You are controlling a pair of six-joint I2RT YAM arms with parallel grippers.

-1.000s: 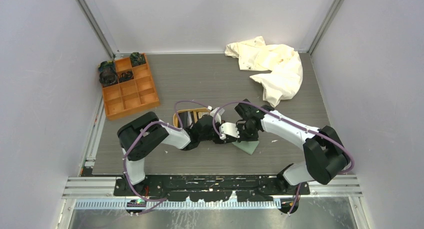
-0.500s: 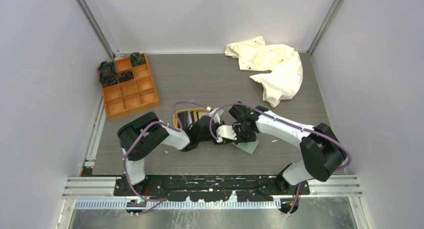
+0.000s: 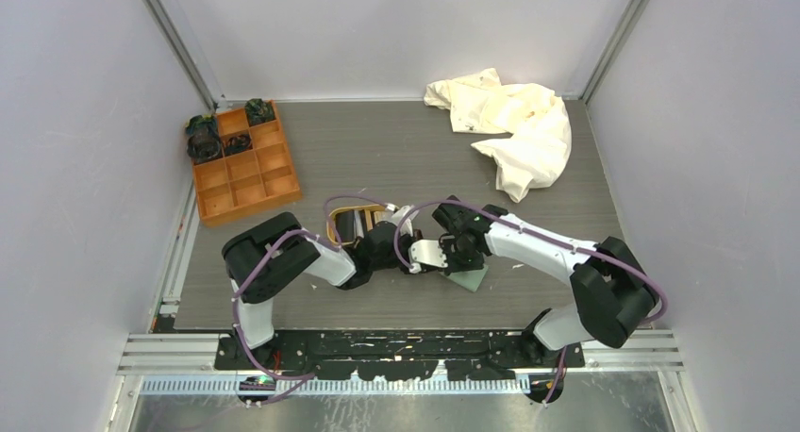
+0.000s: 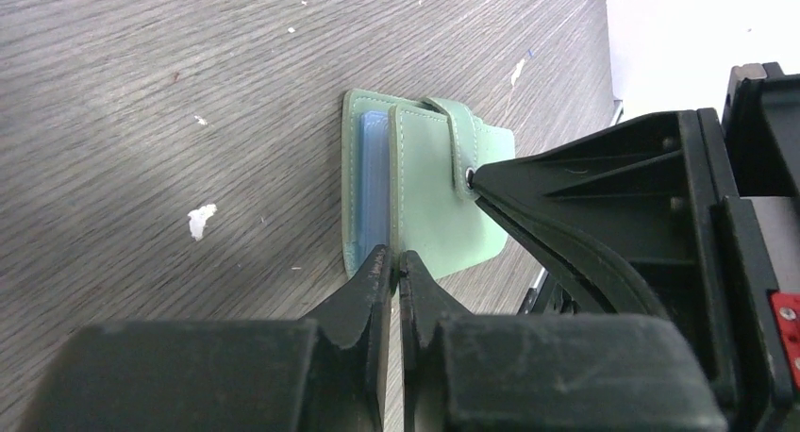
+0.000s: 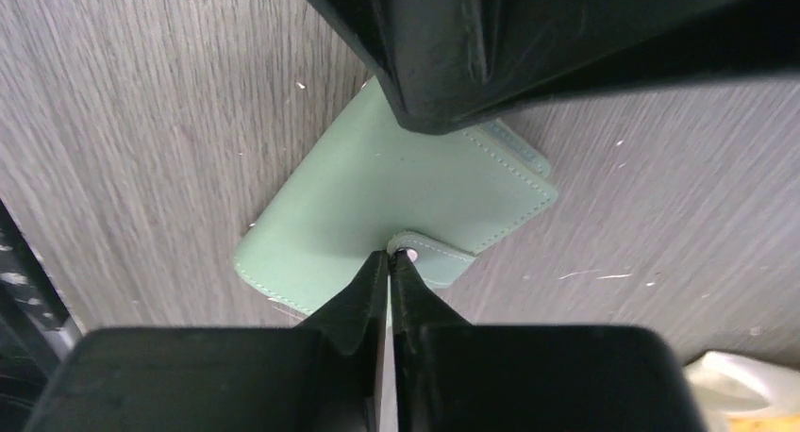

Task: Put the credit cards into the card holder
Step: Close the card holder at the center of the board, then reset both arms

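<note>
While the card holder (image 4: 443,191) lies flat on the table (image 4: 141,92), light blue card (image 4: 373,182) inside, it looks light, floppy, slidey; pinch the flap edge. Jaws together on both: left gripper (image 4: 397,260) at its near edge, right gripper (image 5: 389,256) at the snap tab (image 5: 436,255).

One card holder (image 4: 439,206) is seen on the counter (image 3: 396,158). One blue card (image 4: 373,182) is counted inside it. Two arms are seen, the left arm (image 3: 283,255) and the right arm (image 3: 547,245). One tray (image 3: 363,209), one box (image 3: 264,182) and one cloth (image 3: 514,121) are counted. The dark things (image 3: 203,145) in the box cannot be counted.
</note>
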